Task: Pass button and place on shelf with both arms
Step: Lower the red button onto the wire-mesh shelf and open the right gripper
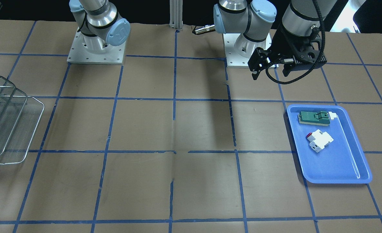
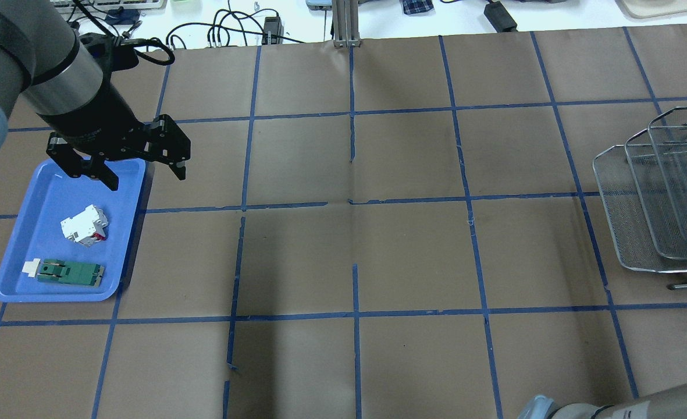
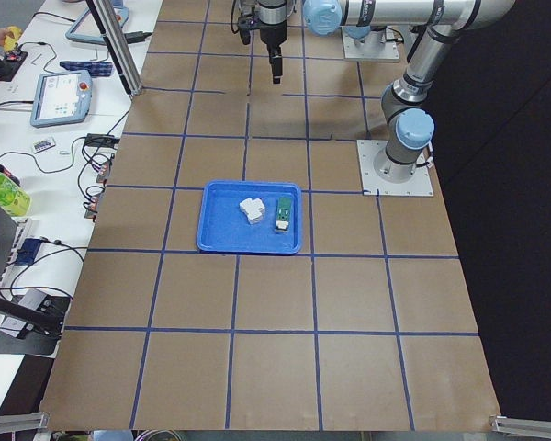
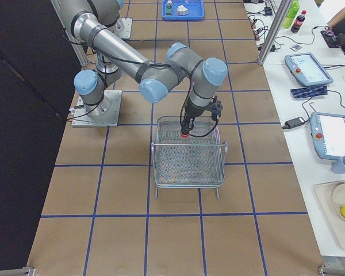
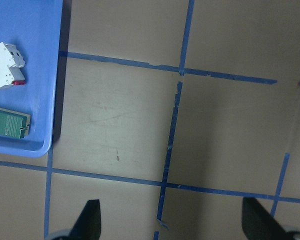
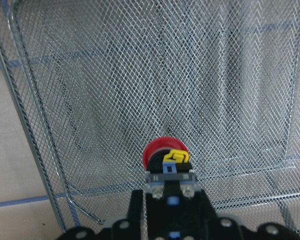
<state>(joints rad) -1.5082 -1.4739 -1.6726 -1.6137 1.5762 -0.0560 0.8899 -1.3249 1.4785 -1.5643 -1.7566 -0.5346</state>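
Observation:
My right gripper (image 6: 170,195) is opening around the button (image 6: 163,152), a black body with a red mushroom cap pointing away from the wrist. The button is well above the mesh floor of the silver wire shelf (image 6: 140,75). In the exterior right view the gripper (image 4: 186,129) and the button (image 4: 184,135) are over the shelf's upper tray (image 4: 190,167). The shelf also shows at the table's edge in the overhead view (image 2: 657,198) and in the front-facing view (image 1: 9,129). My left gripper (image 2: 147,180) is open and empty, raised beside the blue tray; it also shows in the front-facing view (image 1: 270,72).
The blue plastic tray (image 2: 29,233) lies on the table's left side. It holds a white block with a red tab (image 2: 84,225) and a green flat board (image 2: 67,272). The tray's corner shows in the left wrist view (image 5: 40,75). Brown paper with blue tape lines covers the table.

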